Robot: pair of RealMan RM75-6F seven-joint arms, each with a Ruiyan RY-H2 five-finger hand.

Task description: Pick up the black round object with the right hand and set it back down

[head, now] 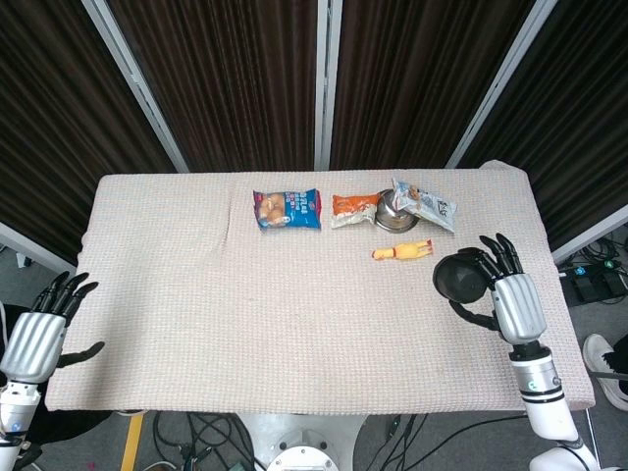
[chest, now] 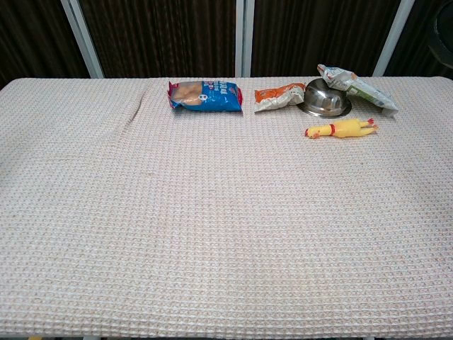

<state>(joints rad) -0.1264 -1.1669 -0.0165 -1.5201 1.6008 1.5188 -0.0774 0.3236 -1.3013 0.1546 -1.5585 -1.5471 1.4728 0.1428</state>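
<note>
The right hand (head: 512, 299) grasped the black round object (head: 459, 279) aloft at right; lowering it onto the surface (head: 196, 294) seemed next.

From my seat I see the table (head: 196, 324) covered in a pale waffle-weave cloth (chest: 212, 234). Everything on it lies along the far edge, beyond my right hand (head: 512, 304) and off to its left. Nearest that hand is a yellow rubber chicken (head: 401, 251), lying flat. Past it a steel bowl (head: 393, 211) sits with a grey-white packet (head: 425, 203) propped on its rim and an orange snack packet (head: 351, 208) touching its other side. A blue snack bag (head: 287, 208) lies further left, apart from these.
</note>
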